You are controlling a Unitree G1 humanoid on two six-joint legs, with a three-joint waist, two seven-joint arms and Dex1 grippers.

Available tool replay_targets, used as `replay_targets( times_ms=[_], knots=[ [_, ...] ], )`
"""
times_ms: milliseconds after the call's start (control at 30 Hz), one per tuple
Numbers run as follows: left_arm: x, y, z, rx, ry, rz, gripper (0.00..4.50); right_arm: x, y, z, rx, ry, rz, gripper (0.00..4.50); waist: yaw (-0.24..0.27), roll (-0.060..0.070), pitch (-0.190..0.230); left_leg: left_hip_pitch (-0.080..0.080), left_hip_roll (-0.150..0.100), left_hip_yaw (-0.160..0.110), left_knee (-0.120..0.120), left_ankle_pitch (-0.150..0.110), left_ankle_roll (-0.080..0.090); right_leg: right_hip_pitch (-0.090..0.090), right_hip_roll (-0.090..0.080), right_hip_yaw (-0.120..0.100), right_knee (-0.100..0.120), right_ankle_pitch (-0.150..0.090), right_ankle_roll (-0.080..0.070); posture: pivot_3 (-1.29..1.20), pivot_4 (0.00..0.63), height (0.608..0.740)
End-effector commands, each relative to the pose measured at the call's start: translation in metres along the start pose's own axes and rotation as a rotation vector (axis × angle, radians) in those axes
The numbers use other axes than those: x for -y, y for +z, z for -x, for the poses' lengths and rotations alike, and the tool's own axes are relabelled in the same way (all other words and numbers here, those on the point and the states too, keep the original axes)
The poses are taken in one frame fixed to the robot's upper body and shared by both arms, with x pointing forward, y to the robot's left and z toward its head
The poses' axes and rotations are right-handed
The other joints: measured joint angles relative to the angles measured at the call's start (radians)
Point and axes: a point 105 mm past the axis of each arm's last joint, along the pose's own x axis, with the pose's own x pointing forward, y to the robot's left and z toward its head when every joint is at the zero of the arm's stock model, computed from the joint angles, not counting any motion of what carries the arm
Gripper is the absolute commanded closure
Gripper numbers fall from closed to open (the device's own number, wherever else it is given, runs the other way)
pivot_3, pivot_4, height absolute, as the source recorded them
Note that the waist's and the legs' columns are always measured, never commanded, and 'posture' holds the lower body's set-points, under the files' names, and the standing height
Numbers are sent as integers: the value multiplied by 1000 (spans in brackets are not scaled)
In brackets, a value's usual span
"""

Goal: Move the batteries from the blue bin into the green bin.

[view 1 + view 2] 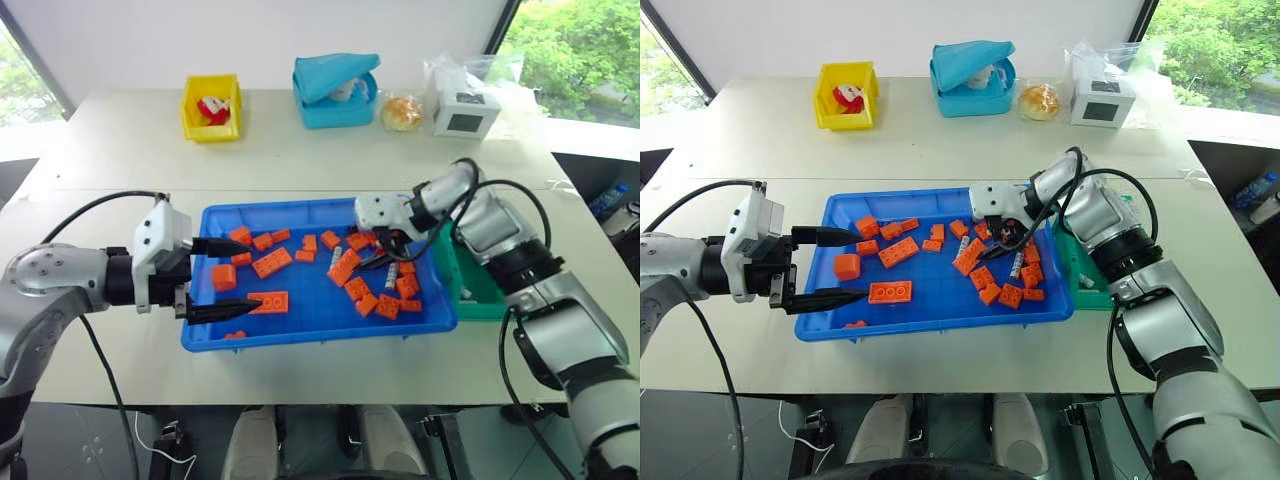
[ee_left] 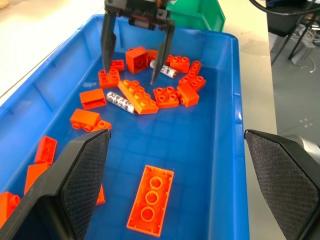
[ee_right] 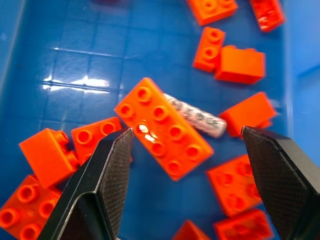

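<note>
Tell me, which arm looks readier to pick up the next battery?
The right. Its open right gripper hangs low among the bricks, with a battery lying between its fingers. The left gripper, also open, hovers at the blue bin's left end, away from any battery.

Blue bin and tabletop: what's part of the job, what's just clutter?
Job:
- batteries
- blue bin
- green bin
- right hand, open over the batteries
- left hand, open, empty

Clutter:
- orange bricks
- yellow bin
- teal bin
- white box
</note>
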Motion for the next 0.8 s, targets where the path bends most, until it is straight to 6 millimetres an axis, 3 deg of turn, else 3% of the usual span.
replay_targets(
  times_ms=[33,200,567,667,767,800],
  knots=[
    [0,10,0,23,1,-43,0,5,2,6,-29,-18,175,958,1,0,0,0,0,0,0,0,0,0,0,0,0,0,0,0,150,736],
    [-3,13,-1,33,0,-46,0,6,-15,2,-105,-24,330,958,4,0,0,0,-1,1,1,0,0,1,-1,0,0,0,0,0,150,736],
    [-3,13,-1,30,-11,-45,0,5,-20,-18,-86,-35,408,958,-2,0,0,1,0,0,0,0,0,1,0,0,0,0,0,0,150,736],
    [-2,12,-2,28,-14,-46,0,0,-21,-23,-71,-19,411,1739,-1,0,0,1,0,0,0,0,0,2,-1,0,0,0,0,0,150,736],
    [-3,12,-1,27,-12,-48,0,-7,-24,-23,-65,10,398,3178,2,0,0,1,0,0,0,0,0,2,-1,0,0,0,0,0,150,736],
    [-3,12,-1,27,-11,-48,0,-9,-23,-22,-56,18,392,3178,2,0,0,1,0,0,0,0,0,2,-1,0,0,0,0,0,150,736]
  ],
)
